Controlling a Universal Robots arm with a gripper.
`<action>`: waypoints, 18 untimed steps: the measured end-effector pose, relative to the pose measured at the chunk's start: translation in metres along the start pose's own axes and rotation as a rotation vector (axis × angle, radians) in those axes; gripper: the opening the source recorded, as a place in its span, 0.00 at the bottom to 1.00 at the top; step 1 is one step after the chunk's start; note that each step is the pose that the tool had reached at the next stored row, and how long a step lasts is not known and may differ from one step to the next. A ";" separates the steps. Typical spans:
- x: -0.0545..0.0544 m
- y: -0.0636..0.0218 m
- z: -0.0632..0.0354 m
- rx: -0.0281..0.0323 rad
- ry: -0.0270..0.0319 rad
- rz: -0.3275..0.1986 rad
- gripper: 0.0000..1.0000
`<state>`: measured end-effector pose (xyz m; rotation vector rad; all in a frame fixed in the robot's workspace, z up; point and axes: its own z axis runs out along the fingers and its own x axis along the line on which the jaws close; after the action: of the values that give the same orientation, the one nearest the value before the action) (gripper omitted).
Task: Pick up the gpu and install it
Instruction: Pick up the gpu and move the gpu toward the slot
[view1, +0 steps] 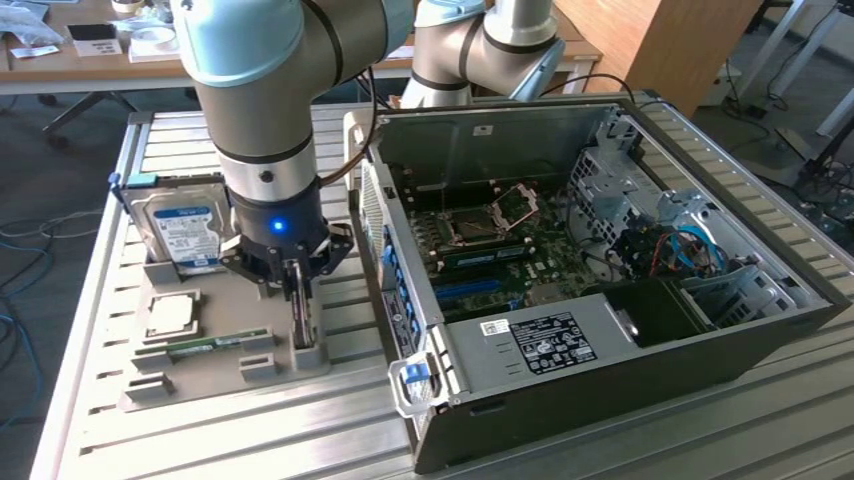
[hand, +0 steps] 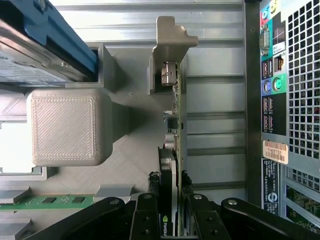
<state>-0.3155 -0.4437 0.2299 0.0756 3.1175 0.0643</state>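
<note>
We note gripper (view1: 296, 283) (hand: 170, 181) closed narrow on gpu (view1: 304, 322) (hand: 176, 125). Card stands on edge in grey holder (view1: 200, 385), at exterior view's left of open computer case (view1: 694, 330).

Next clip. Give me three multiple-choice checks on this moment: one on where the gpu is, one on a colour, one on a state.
1. Where is the gpu?
A) in the case
B) on edge in the grey holder
C) flat on the table
2. What colour is the hard drive label?
A) blue
B) red
C) yellow
3. The fingers are:
A) spread wide, touching nothing
B) on the memory stick
C) closed on the gpu
Key: 1B, the card stands upright in the holder; 2A, the label is blue; 3C, a finger sits against each face of the card.
</note>
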 end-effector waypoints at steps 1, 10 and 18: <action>0.000 0.0000 -0.0003 -0.0001 -0.0001 0.000 0.27; 0.000 0.0001 -0.0046 0.0003 0.0004 0.000 0.27; 0.000 0.0005 -0.0104 0.0001 0.0001 0.000 0.27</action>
<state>-0.3155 -0.4436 0.2403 0.0748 3.1176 0.0641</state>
